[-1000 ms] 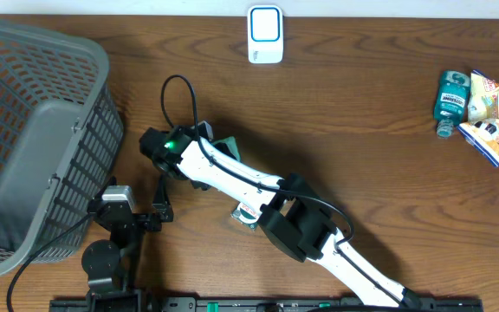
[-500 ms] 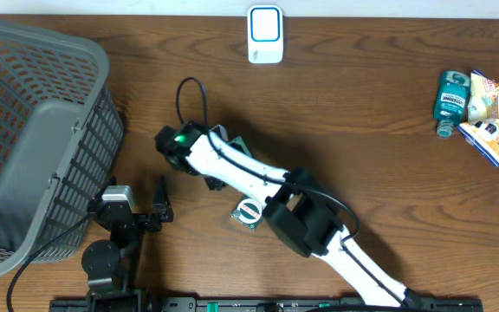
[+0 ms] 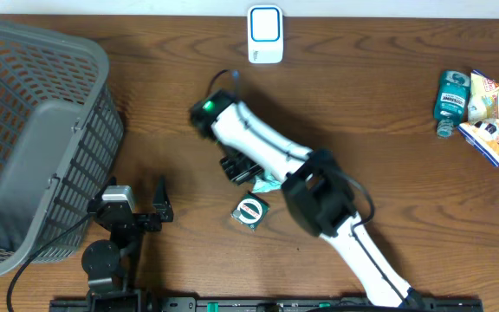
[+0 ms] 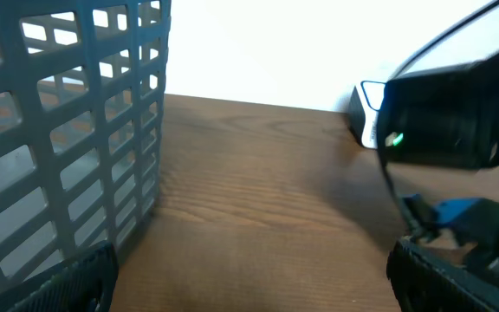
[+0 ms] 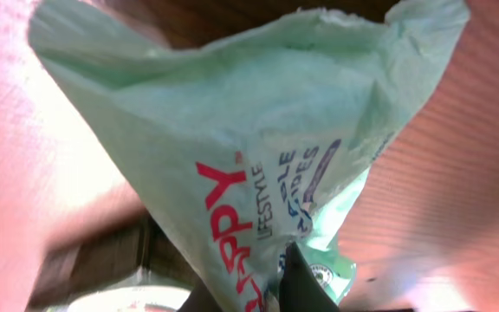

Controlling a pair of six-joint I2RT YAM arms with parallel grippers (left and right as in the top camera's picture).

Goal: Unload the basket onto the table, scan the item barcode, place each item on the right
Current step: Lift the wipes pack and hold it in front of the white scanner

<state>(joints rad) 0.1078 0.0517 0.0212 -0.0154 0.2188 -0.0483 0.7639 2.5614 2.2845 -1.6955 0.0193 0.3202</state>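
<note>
Near middle of brown surface (image 3: 388, 173): green packet (image 3: 265, 182), pinched tight in right tool (image 3: 239, 167). From right wrist, close up: same packet (image 5: 258, 147), crinkly, red letters, filling most of view. Just beside packet, flat on surface: small square tin (image 3: 249, 211). At far edge, well apart from packet: white scanner (image 3: 265, 35). Next to grey basket (image 3: 33, 130): left tool (image 3: 163, 201), spread wide, holding nothing. Far off at right edge: pile of more items (image 3: 479, 108).
</note>
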